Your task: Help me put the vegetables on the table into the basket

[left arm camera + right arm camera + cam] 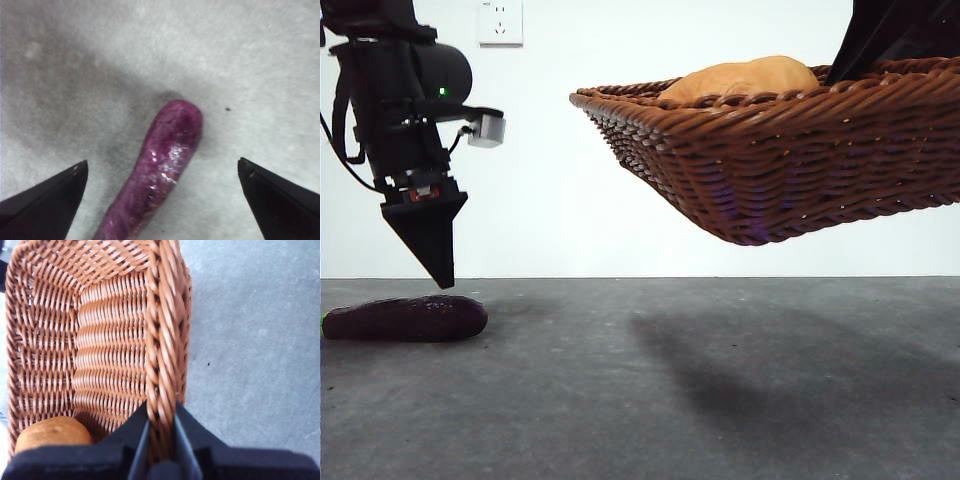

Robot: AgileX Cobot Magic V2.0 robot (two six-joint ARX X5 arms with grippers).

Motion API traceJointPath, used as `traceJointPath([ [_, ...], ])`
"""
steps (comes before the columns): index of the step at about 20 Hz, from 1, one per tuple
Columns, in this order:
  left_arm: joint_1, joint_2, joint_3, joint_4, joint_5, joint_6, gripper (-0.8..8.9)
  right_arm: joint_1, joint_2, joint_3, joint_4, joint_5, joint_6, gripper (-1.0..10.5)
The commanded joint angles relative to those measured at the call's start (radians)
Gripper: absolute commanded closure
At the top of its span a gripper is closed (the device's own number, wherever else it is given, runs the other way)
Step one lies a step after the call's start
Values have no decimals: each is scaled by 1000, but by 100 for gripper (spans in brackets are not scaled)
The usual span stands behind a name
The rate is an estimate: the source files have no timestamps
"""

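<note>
The dark purple eggplant [405,318] lies on the grey table [670,400] at the far left. My left gripper [440,272] hangs just above its right end, jaws open, with the eggplant [160,170] lying between them in the left wrist view. The brown woven basket [790,150] is held tilted in the air at the right. My right gripper [161,440] is shut on its braided rim [162,340]. The tan-orange potato [745,78] rests inside the basket, also seen as the potato [52,432] in the right wrist view. The corn is out of view.
A white wall with a power socket [500,22] stands behind the table. The basket casts a shadow [740,360] on the table's middle.
</note>
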Motion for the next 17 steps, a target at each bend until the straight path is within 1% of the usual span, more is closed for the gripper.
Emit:
traceJointPath([
  [1,18,24,-3,23,6,18,306,-1,-4,12,20,-14,-1,958],
  [11,27,98,-3,58,13,18,307,-1,-3,12,36,-10,0,958],
  [14,28,113,-3,70,13,11,320,-1,-3,12,36,-6,0,958],
  [15,28,113,-3,80,13,4,365,-1,-3,12,37,0,0,958],
  [16,28,113,-3,90,13,-7,457,-1,-3,12,38,5,0,958],
  [17,28,113,-3,93,13,-14,528,-1,-3,12,40,5,0,958],
])
